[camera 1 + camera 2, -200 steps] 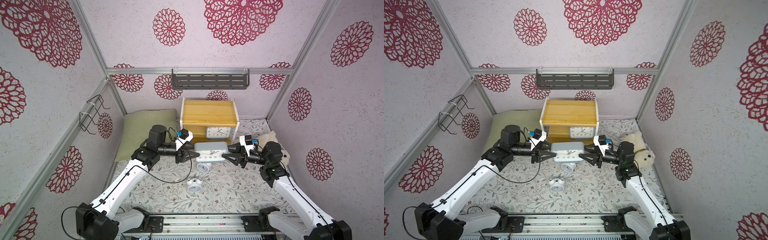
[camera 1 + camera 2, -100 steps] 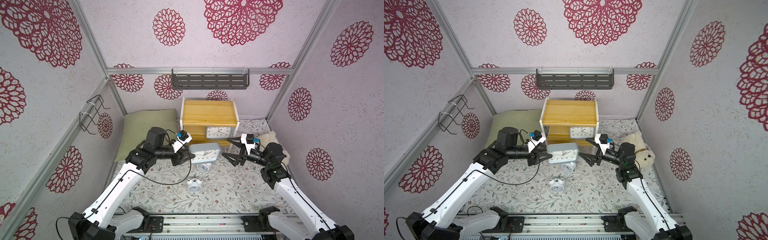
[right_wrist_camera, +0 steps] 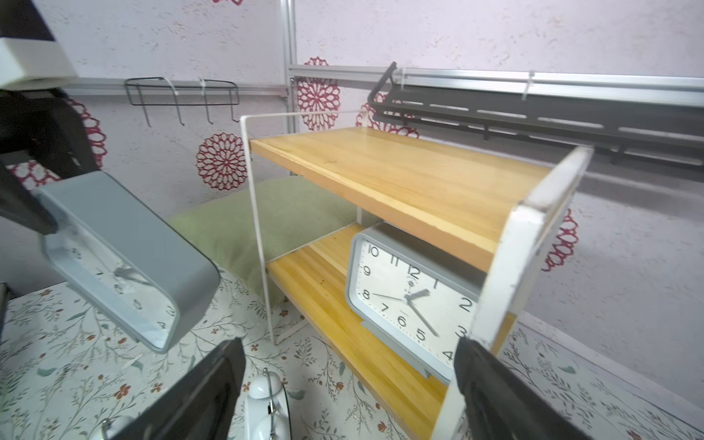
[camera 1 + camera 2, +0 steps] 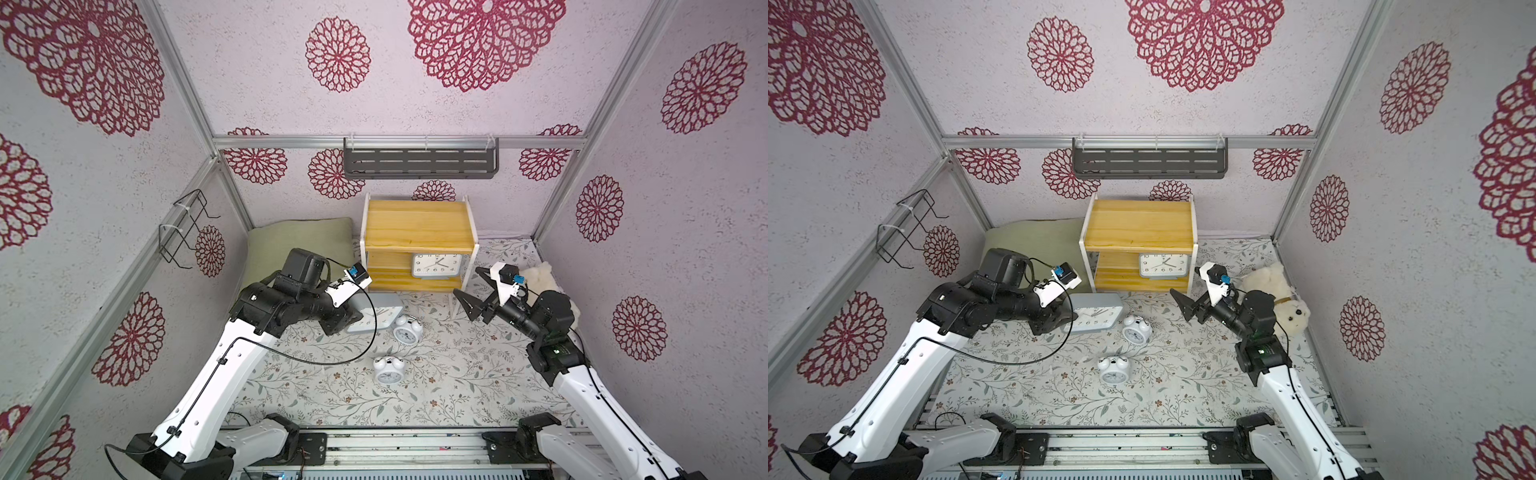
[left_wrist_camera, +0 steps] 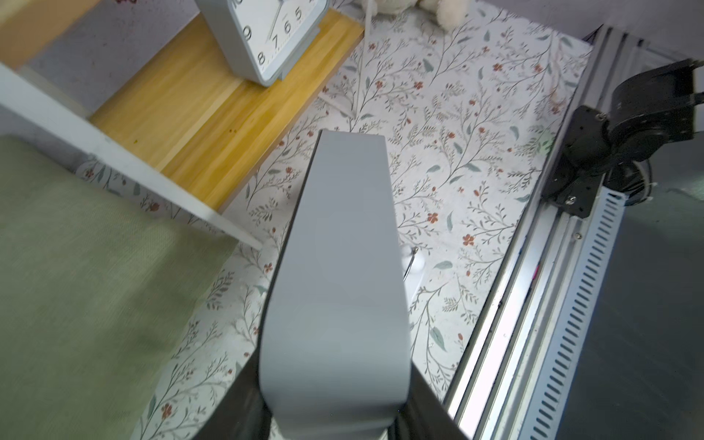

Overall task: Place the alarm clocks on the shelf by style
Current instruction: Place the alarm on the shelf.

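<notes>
High above the front edge of the counter [image 4: 457, 386] in both top views, looking down at everything. Way closer from the wrists: left along grey clock [image 5: 335, 266], right onto shelf [image 3: 400, 171].

The shelf [image 4: 417, 226] stands at the worktop's [image 4: 457, 374] back centre, with the pillow [image 4: 299, 241] on its left and the plush toy [image 4: 1279, 299] on its right. The shelved clock [image 4: 435, 264] sits on the lower board, right side. Before the shelf's left leg, the held clock [image 4: 376, 318] hangs tilted in the left hand [image 4: 1065, 319]. The rear bell clock [image 4: 407, 330] is just right of it, the front bell clock [image 4: 387, 370] farther forward.
</notes>
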You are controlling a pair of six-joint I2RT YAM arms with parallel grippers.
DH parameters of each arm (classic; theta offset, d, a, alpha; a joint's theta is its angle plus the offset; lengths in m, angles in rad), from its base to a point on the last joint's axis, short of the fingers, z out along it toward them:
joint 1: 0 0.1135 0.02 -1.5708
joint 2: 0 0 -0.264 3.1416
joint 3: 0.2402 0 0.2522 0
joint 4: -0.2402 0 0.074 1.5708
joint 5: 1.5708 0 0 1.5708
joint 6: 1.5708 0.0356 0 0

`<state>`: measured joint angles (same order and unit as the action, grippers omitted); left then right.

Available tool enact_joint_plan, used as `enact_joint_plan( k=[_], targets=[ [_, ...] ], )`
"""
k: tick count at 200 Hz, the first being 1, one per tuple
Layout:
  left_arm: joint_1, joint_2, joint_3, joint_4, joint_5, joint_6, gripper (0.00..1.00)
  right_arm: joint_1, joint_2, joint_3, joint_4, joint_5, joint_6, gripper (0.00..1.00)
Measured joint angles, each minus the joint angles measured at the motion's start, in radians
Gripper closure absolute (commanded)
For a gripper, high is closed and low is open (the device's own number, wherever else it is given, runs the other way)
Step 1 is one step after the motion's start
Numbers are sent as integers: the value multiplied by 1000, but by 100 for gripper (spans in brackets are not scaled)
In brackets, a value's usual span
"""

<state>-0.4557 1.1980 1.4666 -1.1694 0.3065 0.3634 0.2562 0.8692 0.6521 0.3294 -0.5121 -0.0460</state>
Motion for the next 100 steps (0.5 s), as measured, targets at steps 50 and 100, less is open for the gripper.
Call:
enact_joint_plan(
  k=[50,100],
  targets=[
    [0,-5,47,-90,-174,7,95,-18,0,0,-30,132,-7,7],
    [34,2,105,-124,-324,3,93,-28,10,-5,-35,172,-6,7]
  ],
)
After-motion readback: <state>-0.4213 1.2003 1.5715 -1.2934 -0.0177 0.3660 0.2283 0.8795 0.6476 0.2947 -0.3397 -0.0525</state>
